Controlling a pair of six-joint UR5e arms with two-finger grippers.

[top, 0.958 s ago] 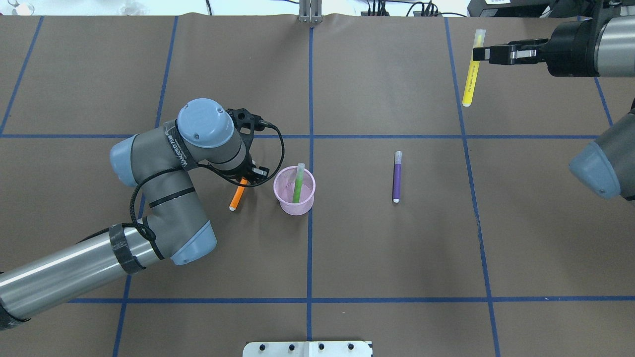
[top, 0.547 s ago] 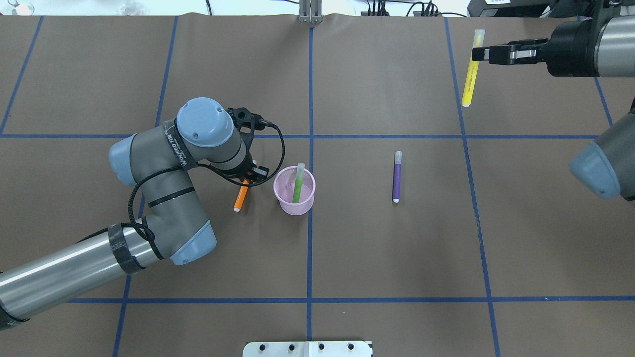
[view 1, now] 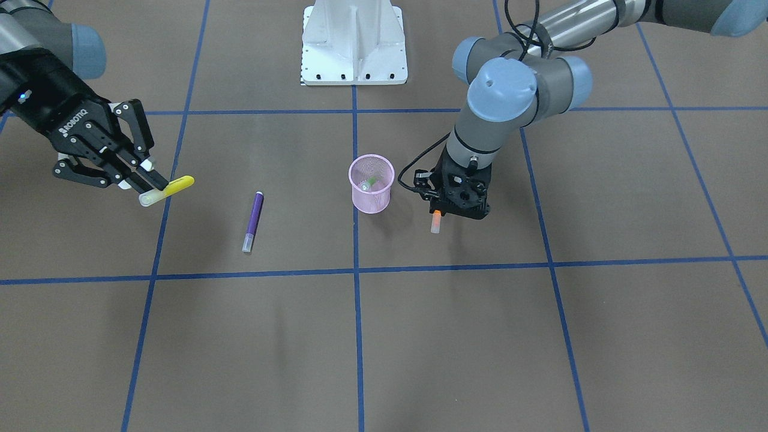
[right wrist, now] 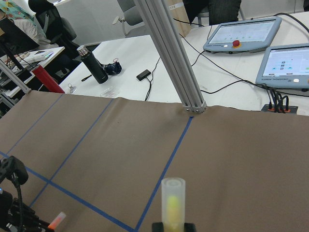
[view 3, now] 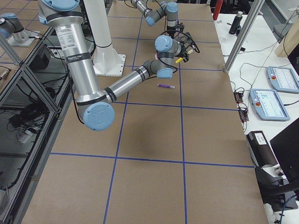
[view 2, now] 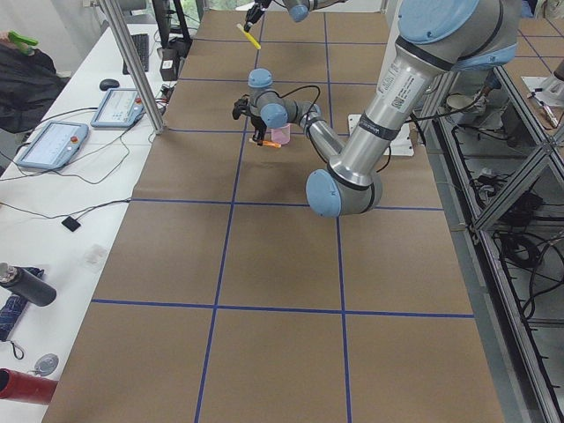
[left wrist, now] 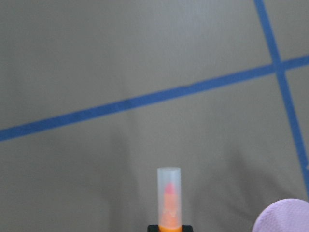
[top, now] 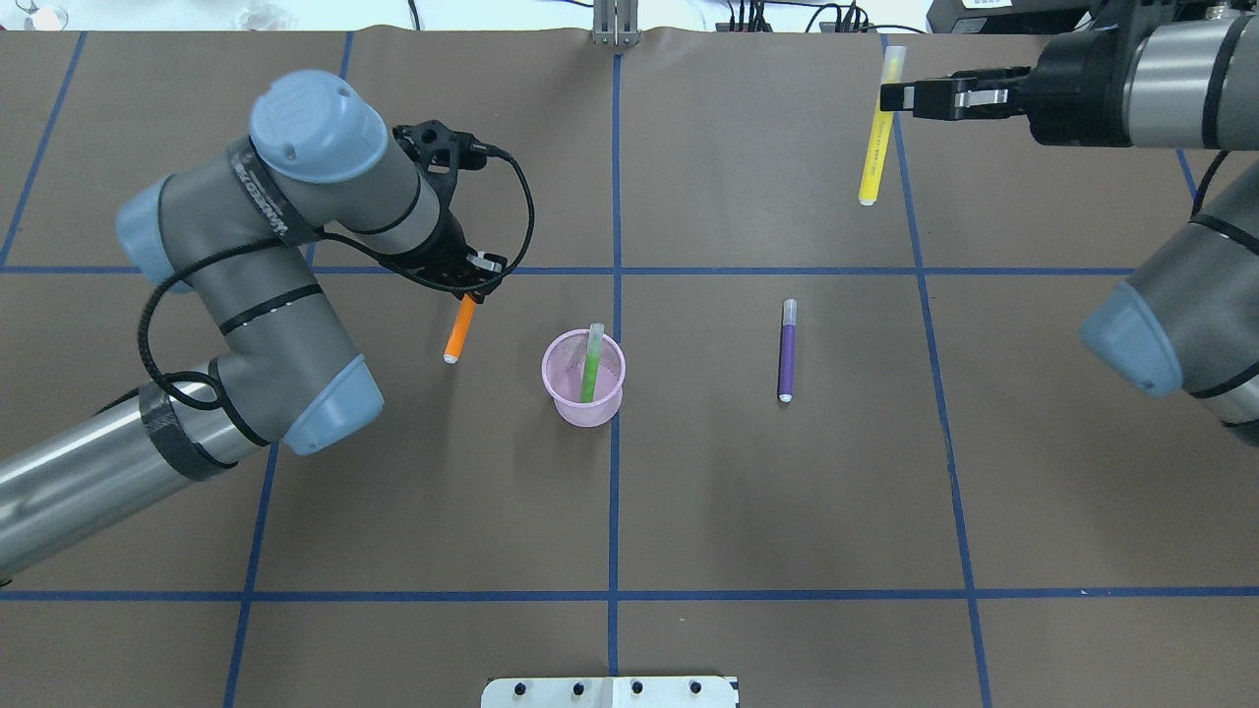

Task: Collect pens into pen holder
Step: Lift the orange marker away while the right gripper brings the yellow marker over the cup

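Note:
The pink mesh pen holder [top: 583, 380] stands near the table's middle with the green pen [top: 590, 362] leaning inside it. My left gripper [top: 471, 288] is shut on the orange pen [top: 458, 329] and holds it raised, up and to the left of the holder; the pen also shows in the front view [view 1: 436, 221] and the left wrist view [left wrist: 169, 198]. My right gripper [top: 893, 97] is shut on the yellow pen [top: 874, 138], held high at the far right; the pen also shows in the right wrist view [right wrist: 173, 202]. The purple pen [top: 787, 349] lies flat on the table to the right of the holder.
The brown table cover [top: 748, 492] carries blue tape grid lines. A white robot base plate [view 1: 354, 42] sits at the near edge. A metal post [top: 616, 25] stands at the far edge. Tablets and cables lie on a side bench [right wrist: 251, 34].
My left gripper has lifted the orange pen and carried it up and away from the holder's side. My right gripper has moved left with the yellow pen.

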